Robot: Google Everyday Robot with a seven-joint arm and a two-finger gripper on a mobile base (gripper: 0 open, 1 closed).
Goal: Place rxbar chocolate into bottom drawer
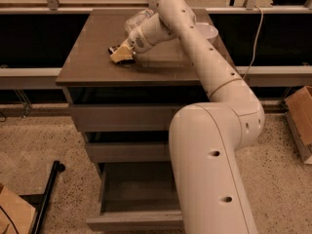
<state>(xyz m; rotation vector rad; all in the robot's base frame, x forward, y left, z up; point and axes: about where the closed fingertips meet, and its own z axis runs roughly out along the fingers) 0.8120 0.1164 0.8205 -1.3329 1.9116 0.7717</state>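
Camera view — end effector (122, 56) over cabinet (90, 62); rxbar chocolate (114, 48) half-hidden.

The end effector (122, 55) is sitting low on the flat brown surface (87, 62), left of centre. The small dark wrapped rxbar chocolate (114, 48) is lying right at its left edge. Just behind them, the clear plastic bottle (137, 19) is crowding the back. The white bowl (208, 31) is sitting well apart at the right rear. The front-left of the surface is lying free. Down below, the deep grey-brown bottom drawer (131, 191) is standing pulled out and open from above, but the thick white arm link (209, 174) is covering its right side. A black pole (48, 191) is lying on the floor to its left.
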